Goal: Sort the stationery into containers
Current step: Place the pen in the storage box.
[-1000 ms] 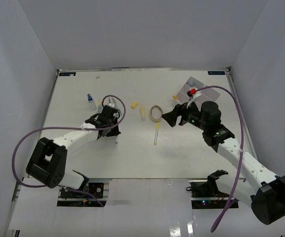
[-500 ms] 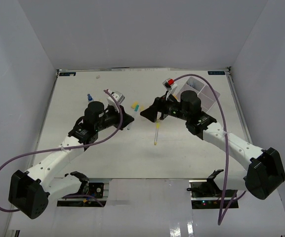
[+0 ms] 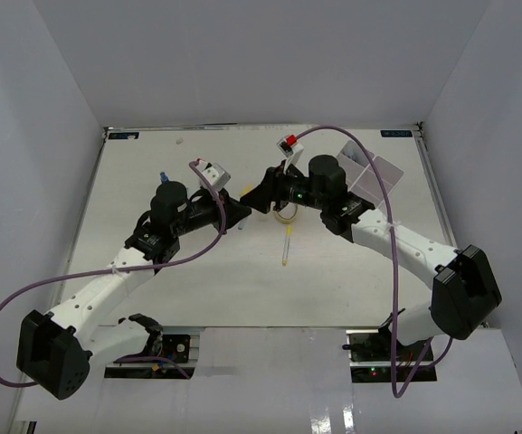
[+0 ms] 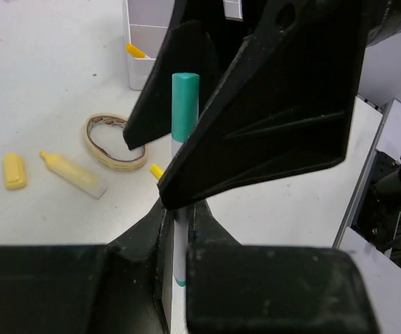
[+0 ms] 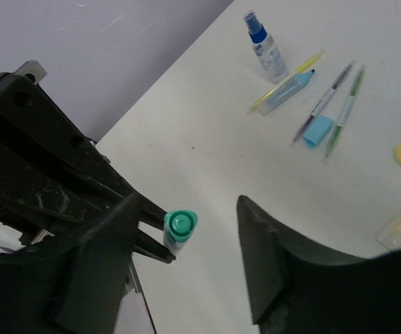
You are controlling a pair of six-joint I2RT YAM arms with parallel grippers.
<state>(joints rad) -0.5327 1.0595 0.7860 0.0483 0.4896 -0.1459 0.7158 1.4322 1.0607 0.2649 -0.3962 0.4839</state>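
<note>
The green-capped pen (image 4: 185,104) is off the tabletop (image 3: 197,280), above its middle in the top view. The left gripper (image 3: 236,210) has its fingers (image 4: 160,229) pinching the pen's white barrel low down, pressed together on it. The pen's long axis runs from that grip toward about 2 o'clock in the top view, with the cap leading toward the right gripper (image 3: 262,194).

The right gripper's fingers (image 5: 276,271) are spread, one on either side of the cap. From the right wrist the cap (image 5: 180,224) shows end-on, close to one finger and with a clear gap to the other.

The white tray (image 3: 374,172) sits at 2 o'clock. On the tabletop lie a nearly used-up roll of tan tape, a yellow block (image 4: 14,170), a spray bottle (image 5: 266,45) and a blue block (image 5: 317,131). A yellow-capped pen (image 3: 288,244) lies roughly along the 12-to-6 line.
</note>
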